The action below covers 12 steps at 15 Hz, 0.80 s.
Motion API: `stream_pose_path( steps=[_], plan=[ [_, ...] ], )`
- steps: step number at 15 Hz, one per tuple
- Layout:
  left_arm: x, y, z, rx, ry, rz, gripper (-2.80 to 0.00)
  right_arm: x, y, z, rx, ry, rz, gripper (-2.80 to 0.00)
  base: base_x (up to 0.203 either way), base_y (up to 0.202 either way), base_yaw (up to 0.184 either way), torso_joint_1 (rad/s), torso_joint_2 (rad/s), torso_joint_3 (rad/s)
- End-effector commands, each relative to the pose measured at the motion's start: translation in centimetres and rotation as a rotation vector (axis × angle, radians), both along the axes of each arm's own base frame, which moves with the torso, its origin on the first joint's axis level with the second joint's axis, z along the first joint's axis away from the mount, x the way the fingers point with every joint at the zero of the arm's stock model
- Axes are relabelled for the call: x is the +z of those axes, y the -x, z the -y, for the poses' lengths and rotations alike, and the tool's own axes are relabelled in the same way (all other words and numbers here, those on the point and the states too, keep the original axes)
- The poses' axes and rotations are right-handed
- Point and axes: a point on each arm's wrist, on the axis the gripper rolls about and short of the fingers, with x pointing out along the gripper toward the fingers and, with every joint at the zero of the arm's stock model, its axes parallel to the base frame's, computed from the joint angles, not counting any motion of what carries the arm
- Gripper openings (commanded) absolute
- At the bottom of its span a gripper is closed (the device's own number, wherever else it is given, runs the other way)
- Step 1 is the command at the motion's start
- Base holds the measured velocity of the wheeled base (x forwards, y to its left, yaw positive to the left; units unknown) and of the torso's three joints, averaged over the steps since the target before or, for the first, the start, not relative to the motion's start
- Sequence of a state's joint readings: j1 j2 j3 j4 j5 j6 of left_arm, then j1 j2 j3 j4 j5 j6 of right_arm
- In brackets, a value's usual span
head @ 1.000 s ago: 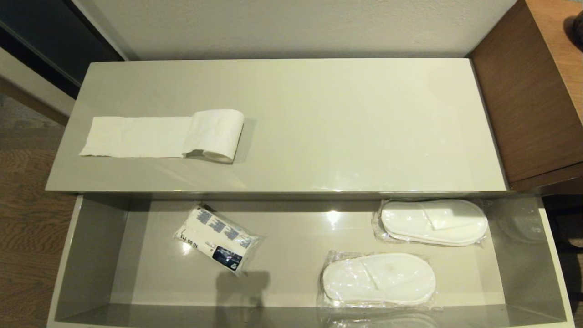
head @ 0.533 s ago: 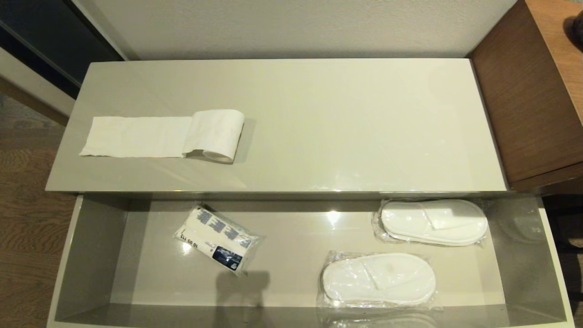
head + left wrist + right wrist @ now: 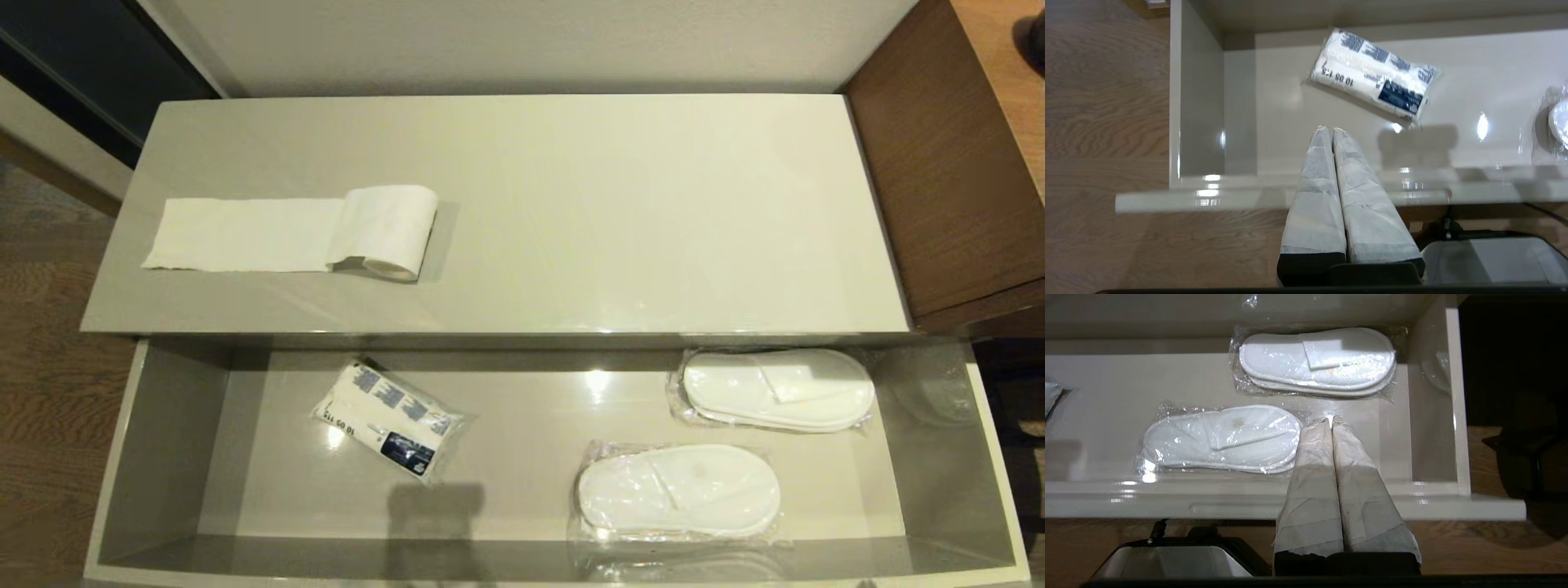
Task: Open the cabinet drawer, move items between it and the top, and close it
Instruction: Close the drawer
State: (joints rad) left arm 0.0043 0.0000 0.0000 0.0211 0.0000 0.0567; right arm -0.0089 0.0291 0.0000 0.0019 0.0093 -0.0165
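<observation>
- Now you see one roll (image 3: 384,231) on the top (image 3: 612,204).
- Your drawer (image 3: 163,433) holds two slipper packs (image 3: 678,492) (image 3: 775,389) and one packet (image 3: 384,420).
- Left gripper (image 3: 1329,130) and right gripper (image 3: 1329,418): both pressed together, empty.

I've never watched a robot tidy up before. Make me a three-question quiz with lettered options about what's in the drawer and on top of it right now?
1. Where does the toilet-paper roll lie?
A. In the drawer
B. On the top
C. On the floor

2. How many slipper packs are in the drawer?
A. One
B. Two
C. Three

3. How do the two grippers stand?
A. Both shut, holding nothing
B. Both wide open
C. One holds the printed packet

Answers:
1 B: the roll rests on the top, its tail unrolled leftward.
2 B: the far slippers and the near slippers lie at the drawer's right.
3 A: the left gripper and the right gripper show fingers pressed together, clear of the printed packet.
</observation>
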Motion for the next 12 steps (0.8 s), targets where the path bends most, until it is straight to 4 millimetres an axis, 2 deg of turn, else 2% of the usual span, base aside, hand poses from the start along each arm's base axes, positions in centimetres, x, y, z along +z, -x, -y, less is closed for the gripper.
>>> stream_pose_path(
  steps=[1, 7, 12],
  plan=[
    [-0.02, -0.01, 0.00, 0.001, -0.001, -0.003, -2.80, -0.09, -0.02, 0.00, 0.000, -0.001, -0.003, -2.80, 0.000, 0.000, 0.000, -0.349, 0.11, -0.228],
    [-0.02, -0.01, 0.00, 0.002, -0.002, -0.003, -2.80, -0.09, -0.03, 0.00, 0.000, -0.001, -0.006, -2.80, 0.000, 0.000, 0.000, -0.361, 0.08, -0.276],
    [0.03, 0.00, 0.00, -0.001, -0.008, -0.002, -2.80, -0.09, -0.02, -0.01, 0.006, 0.016, -0.007, -2.80, 0.000, 0.000, 0.000, -0.069, 0.01, -0.059]
  ],
)
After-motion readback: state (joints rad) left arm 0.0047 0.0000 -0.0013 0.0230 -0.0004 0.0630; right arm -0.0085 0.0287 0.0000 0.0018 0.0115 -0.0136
